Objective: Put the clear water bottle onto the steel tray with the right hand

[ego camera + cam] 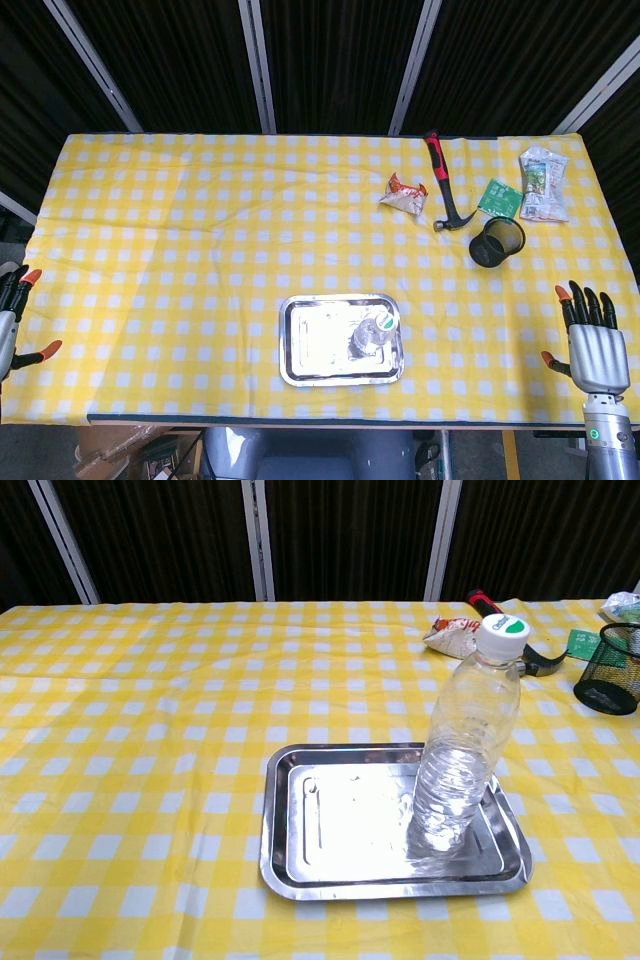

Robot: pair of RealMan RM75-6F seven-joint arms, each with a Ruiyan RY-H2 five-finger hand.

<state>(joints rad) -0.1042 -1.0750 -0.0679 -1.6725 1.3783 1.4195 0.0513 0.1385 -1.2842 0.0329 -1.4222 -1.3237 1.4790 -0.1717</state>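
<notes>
Our right hand [597,345] is spread open and empty at 4 o'clock, so only a table bump could tip the upright bottle [462,750] off the tray [300,860].

On your tabletop [180,230], on the yellow-and-white checked cloth [200,300], you have a small group of things at the far right. A hammer [443,186] with a red-and-black handle lies there, with a crumpled snack wrapper [404,193] just beside it on the left and a black mesh cup [496,241] near its head. A green packet [499,197] lies beyond the cup, and a pale printed pouch [542,183] lies next to this packet, close to the right edge.
</notes>
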